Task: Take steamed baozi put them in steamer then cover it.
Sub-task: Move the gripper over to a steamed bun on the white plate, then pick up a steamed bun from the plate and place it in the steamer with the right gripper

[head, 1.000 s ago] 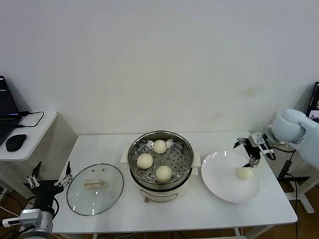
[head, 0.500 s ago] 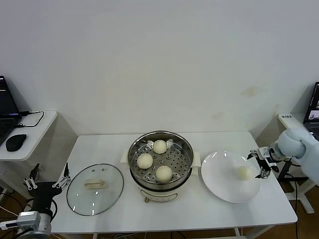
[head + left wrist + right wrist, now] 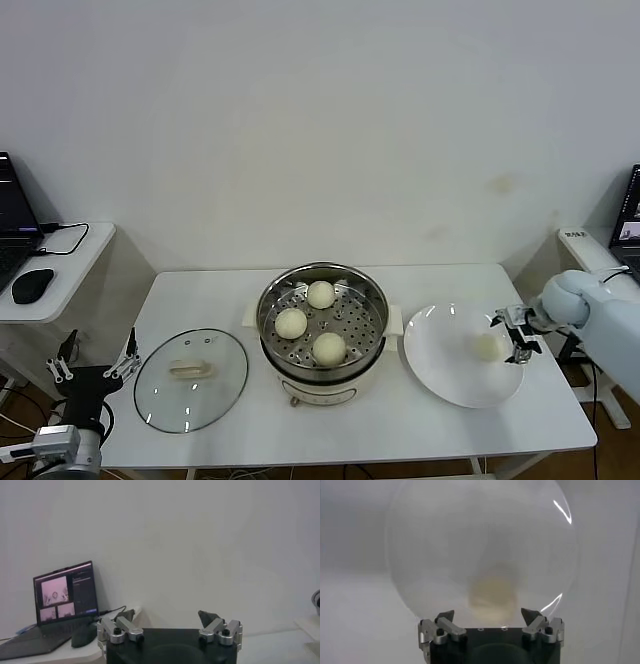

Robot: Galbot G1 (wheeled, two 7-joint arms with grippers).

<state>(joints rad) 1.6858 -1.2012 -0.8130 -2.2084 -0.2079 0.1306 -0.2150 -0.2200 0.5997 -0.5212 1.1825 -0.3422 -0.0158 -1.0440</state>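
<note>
With its fingers spread wide, the right tool (image 3: 514,335) is held low at the outer edge of the white plate (image 3: 440,375), the last baozi (image 3: 488,346) lying just in front of it and not yet gripped. In the right wrist view the bun (image 3: 492,596) sits centred between the two open fingertips (image 3: 443,617), close ahead.

Risks judged from here: the soft bun could be squashed or dented if the tool is closed too hard; it could be nudged across the smooth plate if one finger arrives first; the plate rim could be struck if the approach is kept too low.

The right forearm is extended in from the worktop's right side, gripper pointing nearly straight down toward the plate. Three baozi (image 3: 291,323) are already seated on its perforated floor. The glass cover (image 3: 190,379) lies flat on the worktop (image 3: 400,440), left of the steamer.

The left tool (image 3: 95,352) is parked off the worktop's left corner, fingers spread, holding nothing.
</note>
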